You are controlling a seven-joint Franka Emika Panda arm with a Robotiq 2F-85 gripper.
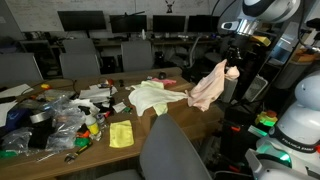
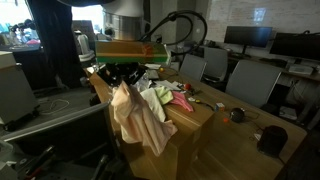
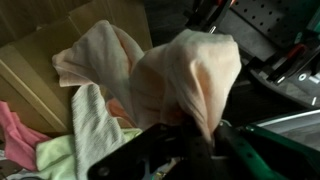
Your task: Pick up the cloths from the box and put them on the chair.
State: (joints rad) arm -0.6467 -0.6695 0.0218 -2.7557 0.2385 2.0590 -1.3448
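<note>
Exterior view, left to right: table [image 1: 140, 125] is crowded with clutter at its left. A small bright yellow cloth [image 1: 121, 134] is laid flat on it. A pale yellow-green cloth [image 1: 150, 96] is spread just beyond. The grey chair [image 1: 172, 150] is seen in the foreground, with its backrest toward the camera. The peach cloth [image 1: 210, 88] is hung in the air up and right of the chair, not touching it. It is bunched at the top in the gripper [image 1: 232, 70].

Wrist view: jaws are clenched on the peach cloth, and the fabric is draped over the fingers. A pink cloth [image 3: 15, 135] and a white cloth [image 3: 95, 120] are seen lower left, against the cardboard of the box [image 3: 30, 70].
</note>
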